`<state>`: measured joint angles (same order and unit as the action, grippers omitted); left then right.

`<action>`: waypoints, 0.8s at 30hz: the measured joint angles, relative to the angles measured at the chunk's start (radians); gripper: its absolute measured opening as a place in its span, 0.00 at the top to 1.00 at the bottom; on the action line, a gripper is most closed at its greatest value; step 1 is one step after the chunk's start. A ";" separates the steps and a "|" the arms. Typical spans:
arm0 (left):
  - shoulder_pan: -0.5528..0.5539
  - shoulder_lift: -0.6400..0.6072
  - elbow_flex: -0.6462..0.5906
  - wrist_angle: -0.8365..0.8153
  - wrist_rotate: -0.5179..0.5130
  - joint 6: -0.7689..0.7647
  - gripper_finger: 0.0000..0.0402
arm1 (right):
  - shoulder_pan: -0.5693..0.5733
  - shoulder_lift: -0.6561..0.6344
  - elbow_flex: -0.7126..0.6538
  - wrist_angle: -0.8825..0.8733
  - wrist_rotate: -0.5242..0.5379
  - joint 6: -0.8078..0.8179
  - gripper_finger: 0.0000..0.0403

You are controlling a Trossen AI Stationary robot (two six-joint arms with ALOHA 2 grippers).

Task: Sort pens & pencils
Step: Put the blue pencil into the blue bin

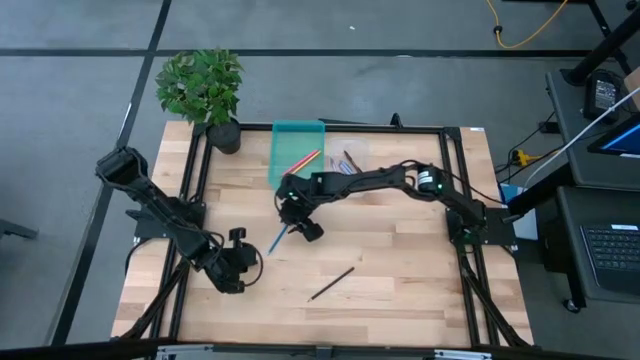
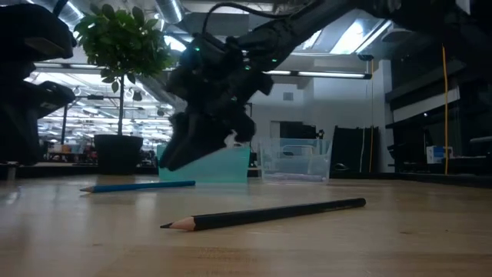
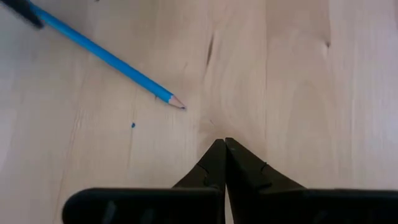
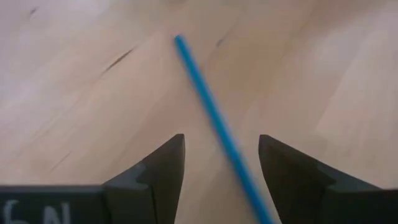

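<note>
1. High view: my right gripper hangs over the upper end of the blue pencil, mid-bench, just below the teal tray. The left gripper waits near the pencil's lower tip. I worry about a grab so near one end: the pencil could pivot and swing out.

2. Low view: the blue pencil lies flat on the bench, and a black pencil lies nearer the camera, well apart. Coming down too hard could flick the blue one along the wood (it looks free to roll).

3. Left wrist view: the left jaws are pressed together, holding nothing, and the sharpened tip of the blue pencil points towards them. If that arm shifts, it could nudge the tip.

4. Right wrist view: the right jaws stand wide, with the blue pencil running slantwise between them, nearer one finger. That skew could roll it aside on closing. It is thin, straight and plain blue.
</note>
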<state>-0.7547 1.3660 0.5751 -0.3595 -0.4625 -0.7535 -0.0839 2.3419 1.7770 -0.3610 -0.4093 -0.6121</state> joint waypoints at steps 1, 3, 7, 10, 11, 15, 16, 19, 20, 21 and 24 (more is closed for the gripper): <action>-0.005 0.000 0.000 0.000 -0.004 -0.002 1.00 | 0.002 0.019 0.040 -0.026 0.000 -0.005 0.49; -0.008 0.000 0.000 0.001 -0.007 -0.004 1.00 | 0.004 0.057 0.125 -0.097 0.000 -0.019 0.49; -0.008 0.000 0.000 0.000 -0.010 -0.004 1.00 | 0.009 0.144 0.276 -0.247 0.025 -0.023 0.51; -0.012 0.000 0.000 -0.007 -0.013 0.000 1.00 | 0.010 0.198 0.367 -0.345 0.025 -0.022 0.55; -0.014 0.000 0.000 -0.009 -0.014 0.000 1.00 | 0.010 0.212 0.389 -0.381 0.026 -0.022 0.56; -0.019 0.000 0.000 -0.016 -0.022 0.001 1.00 | 0.023 0.250 0.454 -0.447 0.064 -0.022 0.58; -0.020 0.000 0.000 -0.015 -0.025 0.001 1.00 | 0.029 0.253 0.462 -0.458 0.085 -0.023 0.58; -0.020 0.001 0.000 -0.015 -0.028 0.000 1.00 | 0.036 0.258 0.474 -0.480 0.110 -0.025 0.58; -0.019 0.001 0.000 -0.015 -0.028 0.000 1.00 | 0.038 0.258 0.474 -0.484 0.118 -0.025 0.58; -0.019 0.001 0.000 -0.015 -0.029 0.001 1.00 | 0.040 0.259 0.474 -0.490 0.131 -0.023 0.58; -0.019 0.001 0.000 -0.015 -0.044 0.001 1.00 | 0.043 0.259 0.474 -0.506 0.170 -0.019 0.60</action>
<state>-0.7738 1.3666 0.5751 -0.3741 -0.5069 -0.7525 -0.0408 2.6011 2.2509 -0.8666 -0.2394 -0.6310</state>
